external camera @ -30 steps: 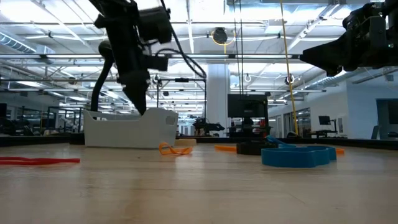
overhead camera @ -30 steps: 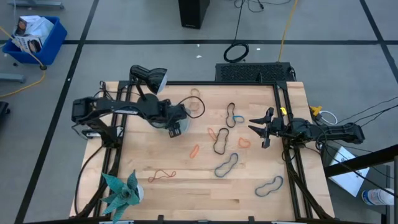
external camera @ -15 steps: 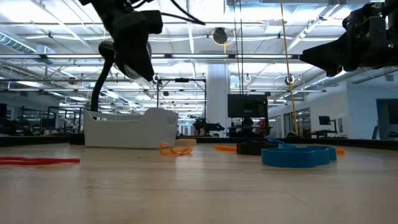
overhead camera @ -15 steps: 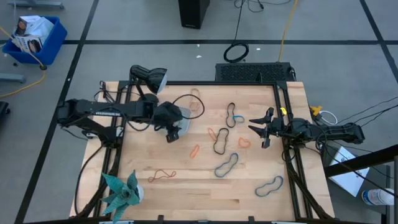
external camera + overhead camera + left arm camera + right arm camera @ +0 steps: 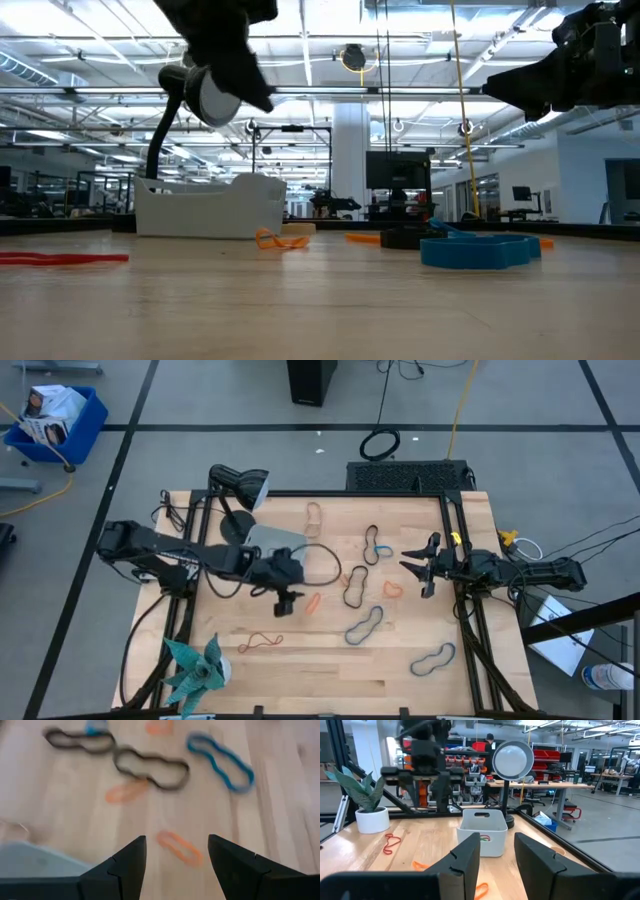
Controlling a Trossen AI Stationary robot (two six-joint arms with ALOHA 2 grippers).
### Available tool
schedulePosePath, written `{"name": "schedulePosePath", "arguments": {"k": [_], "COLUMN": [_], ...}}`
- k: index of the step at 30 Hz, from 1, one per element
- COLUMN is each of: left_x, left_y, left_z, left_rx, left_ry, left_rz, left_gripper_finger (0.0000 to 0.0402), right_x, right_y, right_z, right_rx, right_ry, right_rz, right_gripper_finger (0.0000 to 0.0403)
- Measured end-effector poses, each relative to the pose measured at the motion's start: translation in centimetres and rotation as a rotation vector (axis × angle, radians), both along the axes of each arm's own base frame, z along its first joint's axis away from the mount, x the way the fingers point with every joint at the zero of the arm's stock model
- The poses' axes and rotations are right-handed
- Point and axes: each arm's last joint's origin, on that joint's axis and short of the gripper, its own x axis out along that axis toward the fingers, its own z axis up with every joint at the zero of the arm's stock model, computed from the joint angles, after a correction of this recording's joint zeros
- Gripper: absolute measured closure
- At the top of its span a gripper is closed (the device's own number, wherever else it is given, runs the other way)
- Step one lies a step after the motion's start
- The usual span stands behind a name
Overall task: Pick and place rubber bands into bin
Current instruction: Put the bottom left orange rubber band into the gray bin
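The light grey bin (image 5: 268, 538) stands at the table's far left; it also shows in the low view (image 5: 210, 210) and the right wrist view (image 5: 481, 837), with a band inside. Several rubber bands lie flat on the wood: orange (image 5: 313, 601), black (image 5: 355, 590), blue (image 5: 365, 625), red (image 5: 260, 643). My left gripper (image 5: 284, 603) is open and empty above the table, near of the bin; the small orange band (image 5: 180, 847) lies below, between its fingers. My right gripper (image 5: 425, 568) is open and empty at the table's right side.
A desk lamp (image 5: 240, 485) stands at the far left corner and a potted plant (image 5: 195, 665) at the near left corner. More bands lie at the far middle (image 5: 315, 515) and near right (image 5: 432, 658). A black cable loop (image 5: 320, 563) hangs by the left arm.
My left gripper has risen from over the bin and gone toward the table's near edge and a little right, ending above the small orange band. The bin, which the arm covered before, now shows in the high view. The bands have stayed where they were.
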Motion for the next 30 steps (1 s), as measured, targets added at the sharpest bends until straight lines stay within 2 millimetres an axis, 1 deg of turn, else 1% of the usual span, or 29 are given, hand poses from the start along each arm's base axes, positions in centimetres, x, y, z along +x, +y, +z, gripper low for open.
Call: {"name": "schedulePosePath", "arguments": {"k": [3,4,6,11,14,18,27,30], "left_x": [0.7,0.7,1.4,2.4,2.9,3.3,4.2,4.4], "left_y": [-1.4,-1.9,-2.8,-4.2,-4.7,-5.0,-4.9,-5.0], "left_z": [-0.7,-1.2,-2.0,-5.0,-6.7,-8.6,-11.4,-12.3], "left_rx": [0.048,0.065,0.095,0.164,0.178,0.177,0.166,0.186], "left_ry": [-0.006,0.017,0.009,0.081,0.127,0.177,0.222,0.236], "left_rz": [-0.074,-0.094,-0.130,-0.180,-0.192,-0.178,-0.129,-0.122], "left_gripper_finger": [0.0183,0.0183,0.0183,0.0183,0.0183,0.0183,0.0183,0.0183], "right_x": [0.0,0.0,0.0,0.1,0.2,0.2,0.3,0.3], "right_y": [0.0,0.0,0.0,0.0,0.0,0.0,0.0,0.0], "right_z": [0.0,0.0,-0.1,0.0,-0.1,-0.1,-0.1,-0.2], "right_rx": [0.000,0.000,0.000,0.019,0.026,0.026,0.026,0.026], "right_ry": [0.000,0.000,0.006,0.003,0.010,0.012,0.013,0.016], "right_rz": [0.000,0.000,0.001,0.002,0.003,0.003,0.003,0.002], "right_gripper_finger": [0.0287,0.0287,0.0287,0.0287,0.0287,0.0287,0.0287,0.0287]}}
